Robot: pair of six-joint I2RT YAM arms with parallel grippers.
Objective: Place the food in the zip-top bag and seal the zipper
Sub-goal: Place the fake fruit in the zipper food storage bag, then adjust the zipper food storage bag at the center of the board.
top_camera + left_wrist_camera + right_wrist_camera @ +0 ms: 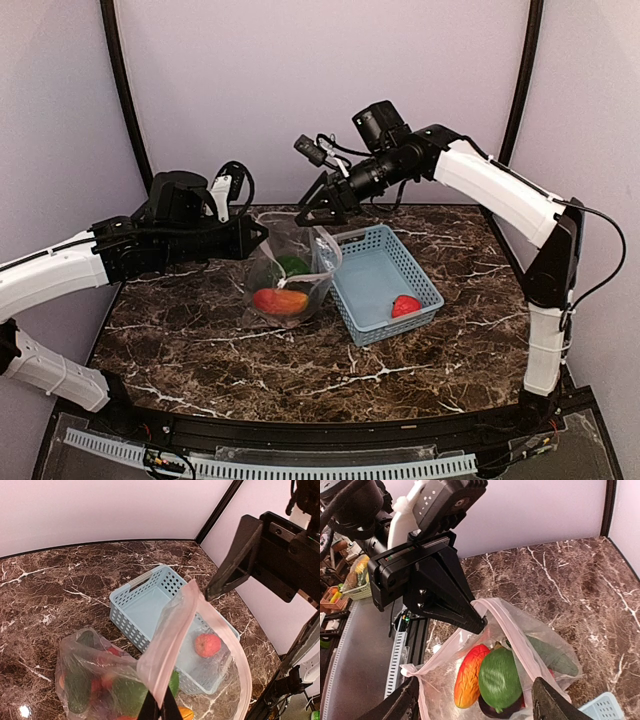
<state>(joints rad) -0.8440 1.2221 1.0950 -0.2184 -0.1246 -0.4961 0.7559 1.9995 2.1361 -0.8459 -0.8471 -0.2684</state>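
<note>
One zip-top bag (300, 280), pinched by the closed left tool (262, 232), holds one mango (469, 672), one pepper (499, 677) and other produce. One strawberry (405, 306) is seen in one basket (395, 330). The right tool (308, 212) is spread wide, empty.

A blue basket (412, 268) (lattice walls) stands on the marble table (200, 340).

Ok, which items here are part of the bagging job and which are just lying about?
Job: zip-top bag, zipper, orange mango, green pepper, other produce in the bag, red strawberry.
Just there: light blue basket holding the strawberry, marble table.
</note>
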